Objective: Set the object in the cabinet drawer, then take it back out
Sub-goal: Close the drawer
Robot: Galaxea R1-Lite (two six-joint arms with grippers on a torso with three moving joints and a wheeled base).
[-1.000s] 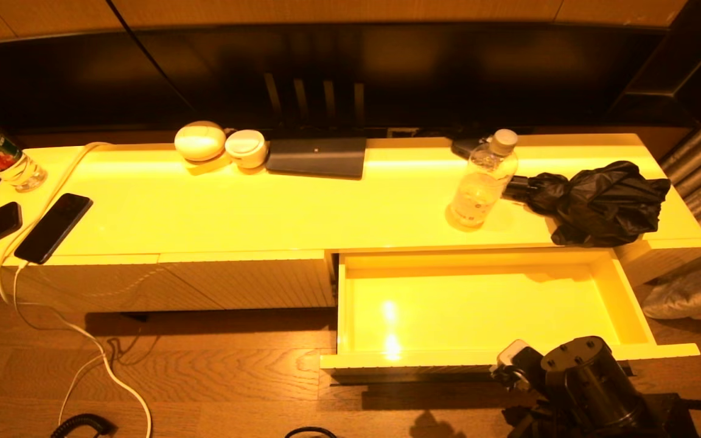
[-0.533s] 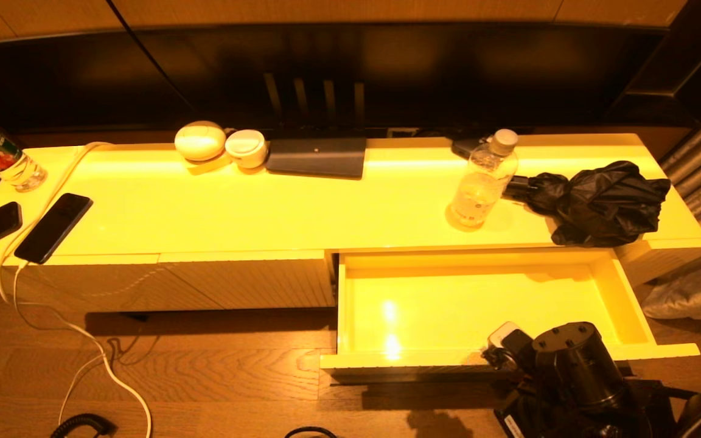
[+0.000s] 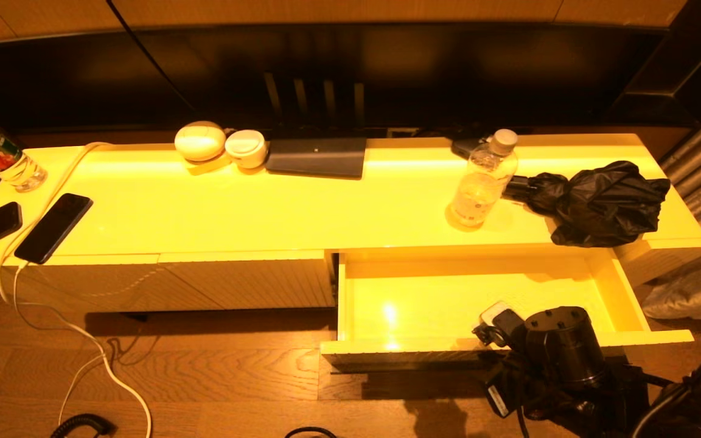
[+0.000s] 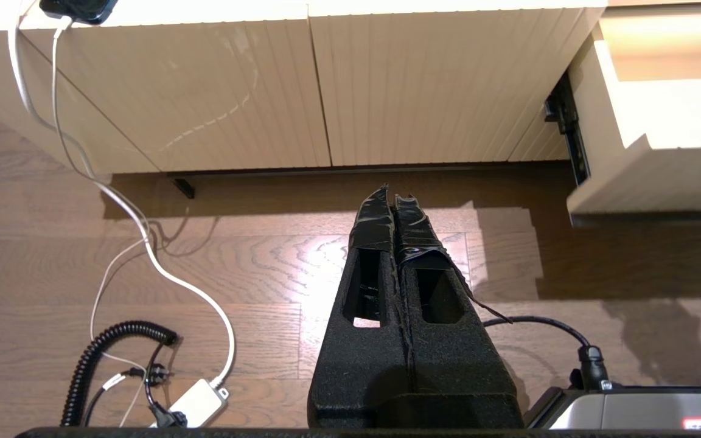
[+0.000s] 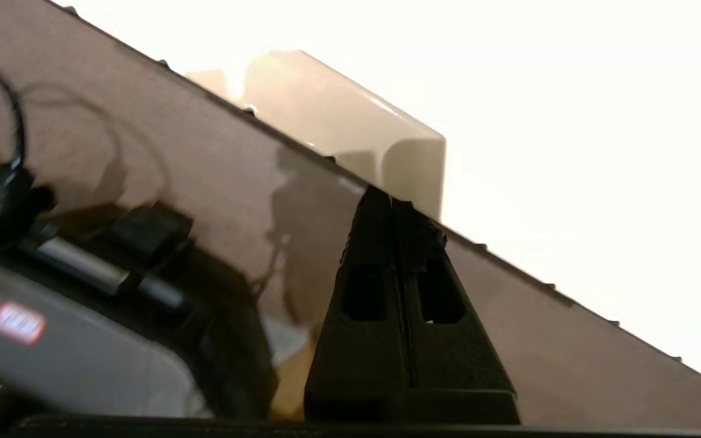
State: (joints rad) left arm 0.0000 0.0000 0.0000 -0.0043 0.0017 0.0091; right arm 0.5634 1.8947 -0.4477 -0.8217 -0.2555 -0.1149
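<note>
Cabinet drawer pulled open, right gripper closed empty at its front edge, left gripper closed, parked above floor

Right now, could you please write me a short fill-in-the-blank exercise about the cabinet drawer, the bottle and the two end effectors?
1. The cabinet drawer stands pulled out, and nothing lies ____ it.
2. The clear bottle stands upright on the cabinet top, right next to a crumpled ____ bag.
3. The right end effector is at the drawer's front edge with its fingers ____.
4. The left end effector hangs shut above the wooden ____.

Missing words: inside; black; shut; floor
</note>
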